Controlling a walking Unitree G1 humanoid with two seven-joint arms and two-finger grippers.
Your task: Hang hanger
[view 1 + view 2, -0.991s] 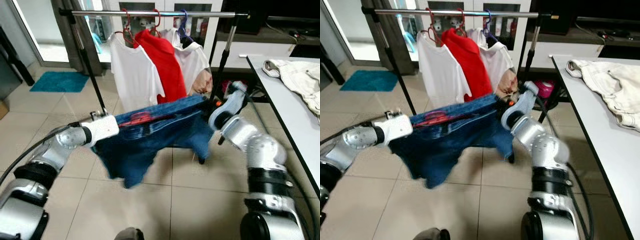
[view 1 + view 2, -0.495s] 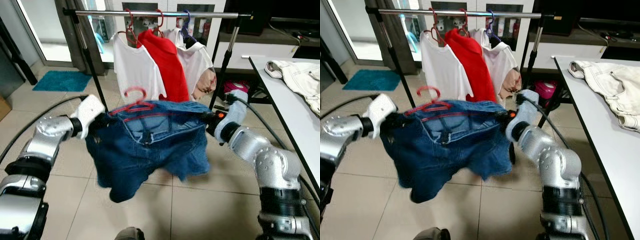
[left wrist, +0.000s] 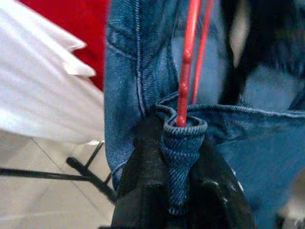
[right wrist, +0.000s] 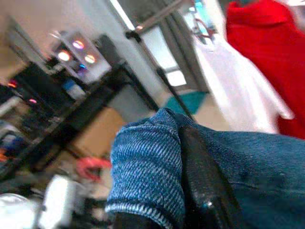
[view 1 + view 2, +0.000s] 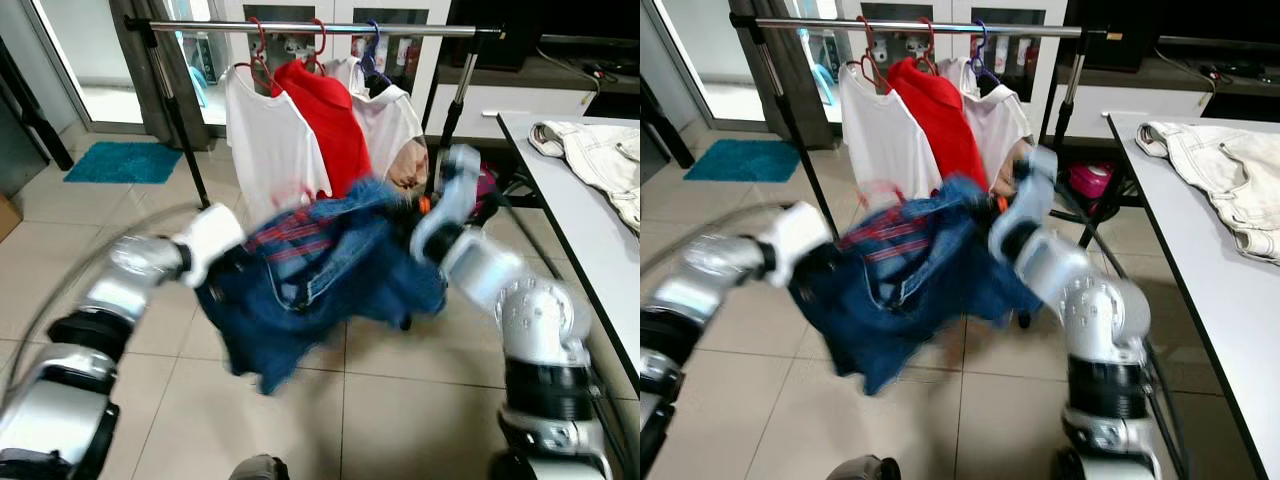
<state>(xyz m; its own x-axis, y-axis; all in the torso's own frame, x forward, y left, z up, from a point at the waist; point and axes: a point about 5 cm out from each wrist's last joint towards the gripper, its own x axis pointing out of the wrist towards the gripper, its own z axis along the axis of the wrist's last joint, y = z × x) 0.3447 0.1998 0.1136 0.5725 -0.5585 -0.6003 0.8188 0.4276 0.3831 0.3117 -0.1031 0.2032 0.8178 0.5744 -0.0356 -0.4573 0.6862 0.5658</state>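
Observation:
Blue denim shorts [image 5: 320, 275] on a red hanger [image 3: 188, 67] hang between my two arms, in front of the clothes rail [image 5: 320, 28]. My left gripper [image 3: 178, 191] is shut on the shorts' waistband at the hanger's end. At the other end of the waistband my right gripper [image 4: 190, 191] is shut on a denim fold. The picture is blurred by motion. The shorts sit tilted, with the right end higher, just below the hung shirts.
A white shirt [image 5: 265, 140], a red shirt [image 5: 330, 120] and another white shirt [image 5: 390, 120] hang on the rail. A table [image 5: 560, 190] with a cream jacket [image 5: 600, 160] stands on the right. The rail's black legs [image 5: 180, 130] and a teal mat [image 5: 122, 162] are on the tiled floor.
Both arms have swung the shorts: my right gripper rose towards the shirts and my left arm came inward, so the shorts now sit bunched and tilted.

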